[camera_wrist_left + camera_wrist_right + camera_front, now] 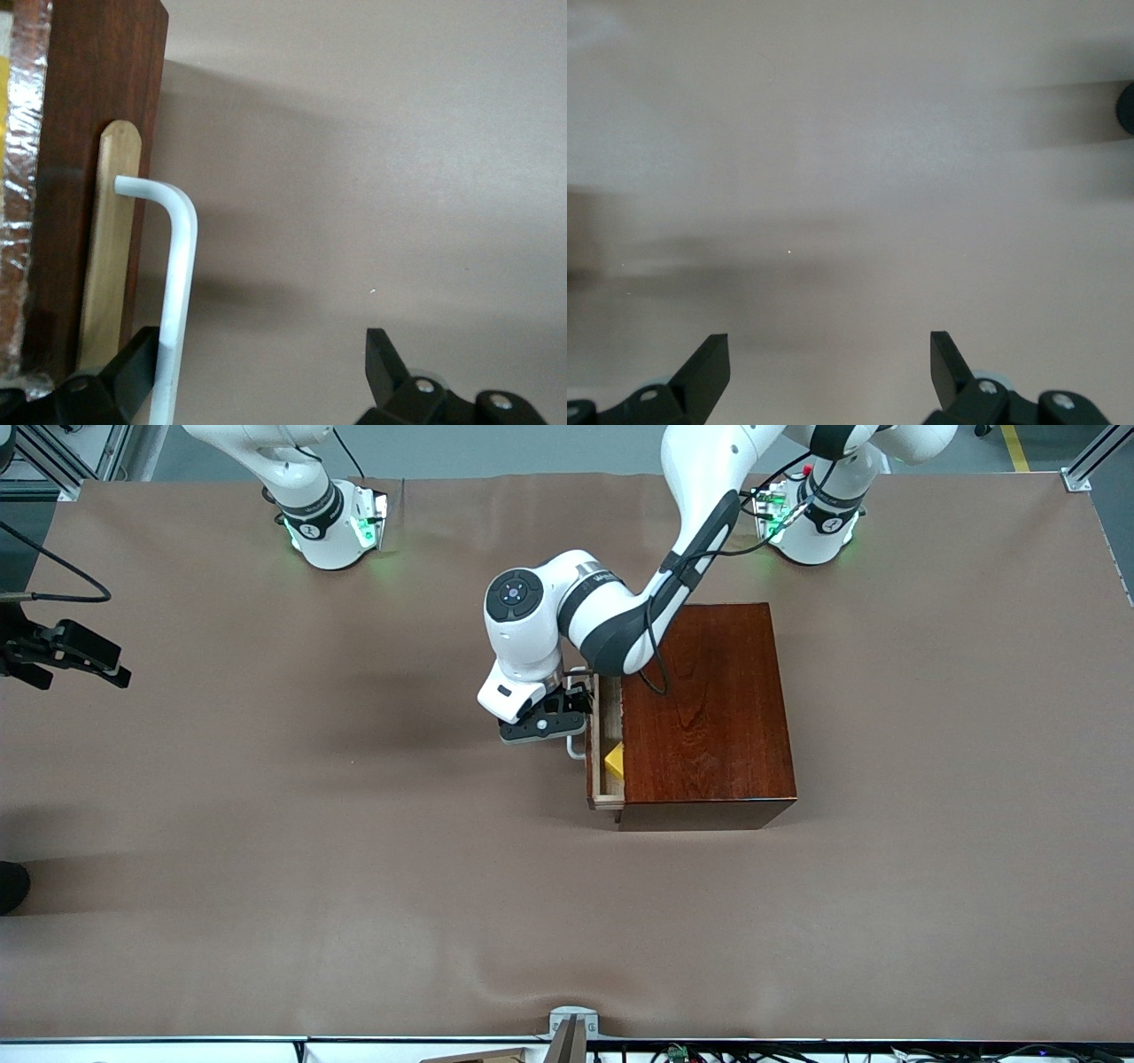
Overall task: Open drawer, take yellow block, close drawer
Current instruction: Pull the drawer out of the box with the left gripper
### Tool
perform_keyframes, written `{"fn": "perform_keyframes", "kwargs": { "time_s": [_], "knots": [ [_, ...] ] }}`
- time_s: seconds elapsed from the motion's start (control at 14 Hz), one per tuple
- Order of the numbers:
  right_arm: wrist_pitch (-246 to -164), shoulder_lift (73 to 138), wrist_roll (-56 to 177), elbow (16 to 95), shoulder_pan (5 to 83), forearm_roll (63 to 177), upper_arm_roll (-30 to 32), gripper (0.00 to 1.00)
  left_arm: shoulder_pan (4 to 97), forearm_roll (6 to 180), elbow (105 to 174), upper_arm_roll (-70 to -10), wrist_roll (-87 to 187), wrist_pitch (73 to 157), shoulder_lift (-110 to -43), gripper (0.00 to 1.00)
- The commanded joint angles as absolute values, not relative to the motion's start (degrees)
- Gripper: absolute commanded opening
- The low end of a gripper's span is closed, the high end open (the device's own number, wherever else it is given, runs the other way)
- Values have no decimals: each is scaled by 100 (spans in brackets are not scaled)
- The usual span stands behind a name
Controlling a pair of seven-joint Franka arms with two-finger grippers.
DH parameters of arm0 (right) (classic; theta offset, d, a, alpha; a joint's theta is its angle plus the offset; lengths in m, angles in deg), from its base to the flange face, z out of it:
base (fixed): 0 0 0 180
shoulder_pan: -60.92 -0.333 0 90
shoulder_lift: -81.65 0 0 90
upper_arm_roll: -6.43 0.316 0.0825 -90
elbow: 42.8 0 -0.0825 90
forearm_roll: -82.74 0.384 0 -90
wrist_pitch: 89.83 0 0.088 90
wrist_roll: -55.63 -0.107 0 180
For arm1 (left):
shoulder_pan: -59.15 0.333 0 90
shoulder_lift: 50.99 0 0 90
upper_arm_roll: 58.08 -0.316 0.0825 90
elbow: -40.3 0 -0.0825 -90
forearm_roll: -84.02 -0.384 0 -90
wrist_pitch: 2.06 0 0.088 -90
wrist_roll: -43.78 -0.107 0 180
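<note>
The dark reddish-brown box [709, 708] stands toward the left arm's end of the table. Its light-wood drawer [605, 784] is pulled out a short way. The yellow block [613, 761] lies in the drawer, partly under the box top. My left gripper [578, 707] is at the white bar handle [576, 748]. In the left wrist view this gripper [263, 354] is open, and the handle [177, 266] runs between the fingers, close against one finger [133, 363]. My right gripper [830, 363] waits open over bare tablecloth, holding nothing.
Brown cloth [354, 868] covers the whole table. Both arm bases [332, 522] stand along the edge farthest from the front camera. The left arm's forearm crosses over the box top.
</note>
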State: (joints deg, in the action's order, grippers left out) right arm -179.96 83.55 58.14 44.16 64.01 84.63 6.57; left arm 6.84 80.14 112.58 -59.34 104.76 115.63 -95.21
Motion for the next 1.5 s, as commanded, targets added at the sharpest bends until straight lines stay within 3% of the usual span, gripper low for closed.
{"fn": "perform_keyframes", "kwargs": {
  "time_s": [0.0, 1.43],
  "knots": [
    [-17965, 8324, 5871, 4386, 6514, 8547, 731, 100, 501, 8411, 11052, -5800, 10785, 12090, -9766, 100],
    [-17974, 8324, 5879, 4386, 6514, 8547, 731, 100, 255, 8402, 11061, -5808, 11198, 12845, -9739, 100]
  ]
}}
